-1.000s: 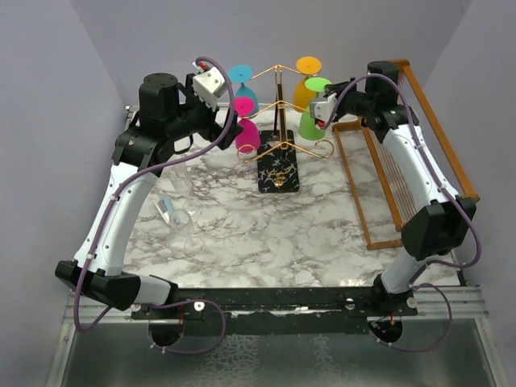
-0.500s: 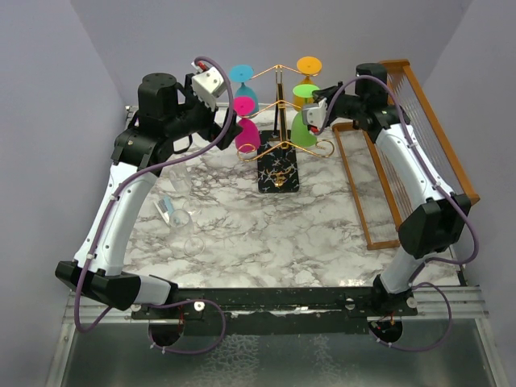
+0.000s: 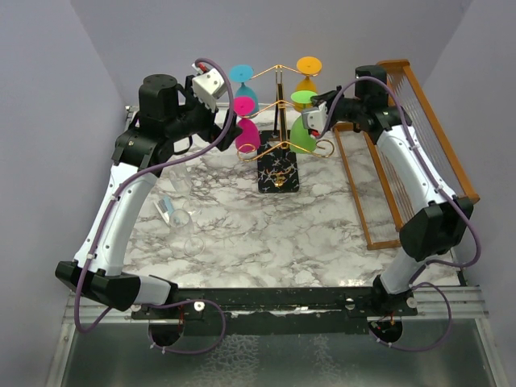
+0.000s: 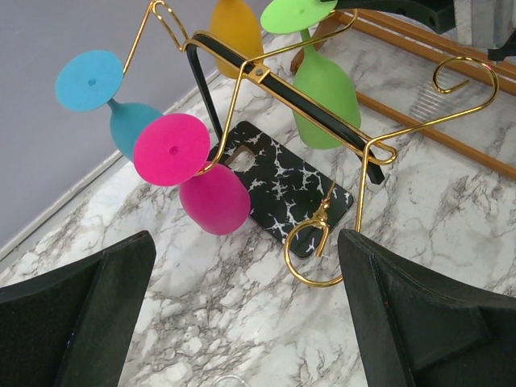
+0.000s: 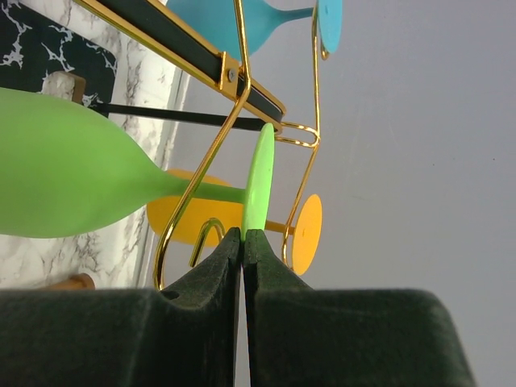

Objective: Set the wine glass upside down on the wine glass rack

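Observation:
The green wine glass (image 3: 303, 133) hangs upside down at the right side of the wine glass rack (image 3: 279, 89). My right gripper (image 3: 316, 113) is shut on the rim of its foot (image 5: 260, 177), pads pinching the thin edge. In the right wrist view the green glass (image 5: 72, 181) has its stem crossing a gold arm of the rack (image 5: 234, 72); I cannot tell whether the wire carries it. My left gripper (image 4: 246, 238) is open and empty left of the rack, above the marble.
Pink (image 4: 211, 197), blue (image 4: 89, 81) and orange (image 4: 236, 28) glasses hang upside down on the rack. The black speckled base (image 3: 276, 168) sits mid-table. A brown wooden slatted rack (image 3: 387, 173) stands at the right. Clear glasses (image 3: 181, 219) lie at the front left.
My right gripper has carried the green glass slightly left, at the gold rack's right arm. The left arm has not moved.

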Robot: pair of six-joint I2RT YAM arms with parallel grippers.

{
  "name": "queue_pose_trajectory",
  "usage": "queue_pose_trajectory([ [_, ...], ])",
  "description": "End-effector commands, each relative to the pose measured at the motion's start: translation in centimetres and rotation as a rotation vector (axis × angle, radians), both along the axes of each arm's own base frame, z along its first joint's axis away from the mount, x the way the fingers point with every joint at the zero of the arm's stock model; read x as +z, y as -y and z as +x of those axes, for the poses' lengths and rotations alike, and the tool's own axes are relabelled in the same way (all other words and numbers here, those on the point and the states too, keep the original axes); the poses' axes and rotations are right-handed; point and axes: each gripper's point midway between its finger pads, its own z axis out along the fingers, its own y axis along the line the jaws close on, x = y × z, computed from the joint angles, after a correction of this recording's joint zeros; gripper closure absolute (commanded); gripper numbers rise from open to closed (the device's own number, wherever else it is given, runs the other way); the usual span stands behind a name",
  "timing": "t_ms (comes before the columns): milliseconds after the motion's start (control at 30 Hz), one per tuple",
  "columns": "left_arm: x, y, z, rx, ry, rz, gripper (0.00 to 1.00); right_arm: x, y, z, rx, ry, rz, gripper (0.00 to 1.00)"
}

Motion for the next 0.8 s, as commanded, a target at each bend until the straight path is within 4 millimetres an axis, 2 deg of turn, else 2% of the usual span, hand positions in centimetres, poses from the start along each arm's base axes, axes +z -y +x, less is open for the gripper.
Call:
queue_pose_trajectory([
  [0, 1.3, 0.0, -0.8, -0.023, 0.049, -0.017, 0.01, 2.2, 0.2, -2.2, 0.018, 0.035, 0.008, 0.96],
  [367, 0.9, 0.1, -0.9, -0.031, 0.043, -0.021, 0.01, 1.6, 1.9, -3.4, -0.052, 0.055, -0.024, 0.95],
  [767, 0.6, 0.3, -1.1, -0.041, 0.034, -0.030, 0.01, 1.7, 3.5, -3.1, -0.157, 0.089, -0.021, 0.94],
])
